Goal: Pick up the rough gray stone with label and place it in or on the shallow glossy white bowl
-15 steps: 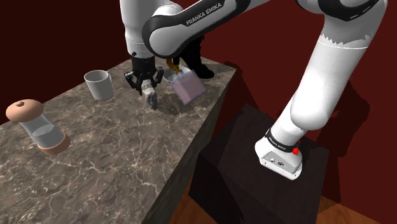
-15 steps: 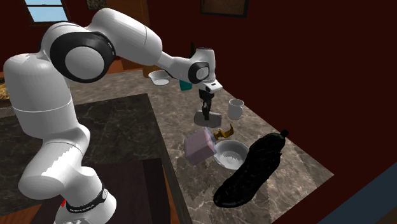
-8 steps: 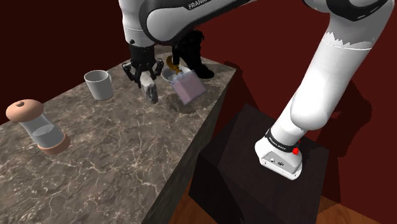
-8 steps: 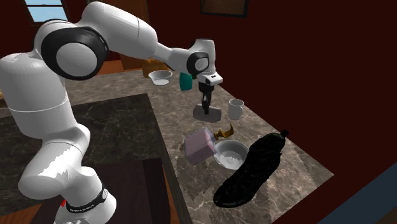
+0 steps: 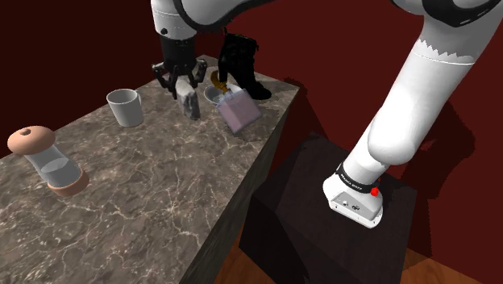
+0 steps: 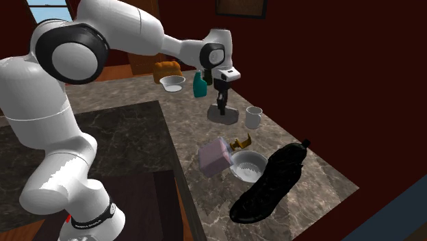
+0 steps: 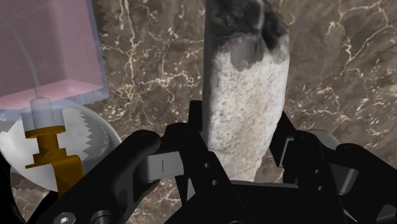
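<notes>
Above the marble counter (image 5: 161,185), the black gripper (image 5: 183,84) is clamped on the rough grey stone (image 5: 191,103), whose label cannot be made out. At the stone's two o'clock in the shoulder view, the white bowl (image 5: 211,95) sits half hidden behind a pink soap dispenser (image 5: 239,111). The stone hangs higher than a second ago.

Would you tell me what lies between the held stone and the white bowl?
In the second exterior view, the gold pump of a pink bottle lies between stone and bowl.
</notes>
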Controlling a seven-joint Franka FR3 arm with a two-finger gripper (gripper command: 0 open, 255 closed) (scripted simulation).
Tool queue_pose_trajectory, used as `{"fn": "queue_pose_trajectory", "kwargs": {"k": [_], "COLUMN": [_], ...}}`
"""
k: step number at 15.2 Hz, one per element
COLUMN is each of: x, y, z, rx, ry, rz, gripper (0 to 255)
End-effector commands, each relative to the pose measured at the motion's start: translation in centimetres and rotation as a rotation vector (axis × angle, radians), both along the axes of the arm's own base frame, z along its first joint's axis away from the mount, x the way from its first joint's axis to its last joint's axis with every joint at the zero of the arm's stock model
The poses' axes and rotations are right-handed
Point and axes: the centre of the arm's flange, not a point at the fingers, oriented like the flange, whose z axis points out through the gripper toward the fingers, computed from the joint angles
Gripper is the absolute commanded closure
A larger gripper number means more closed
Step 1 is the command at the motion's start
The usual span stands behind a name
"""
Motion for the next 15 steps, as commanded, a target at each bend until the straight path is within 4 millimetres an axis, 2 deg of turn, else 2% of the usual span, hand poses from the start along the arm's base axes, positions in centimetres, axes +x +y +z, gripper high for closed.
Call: {"fn": "queue_pose_trajectory", "kwargs": {"k": [1,2,15], "x": [0.1,0.1,4.2], "y": [0.0,0.0,-16.6], "z": [0.9,1.3,2.8], "rx": [0.0,0.0,0.0], "ry": [0.0,0.0,0.0], "rz": [0.0,0.0,0.0], "gripper": [255,255,255]}}
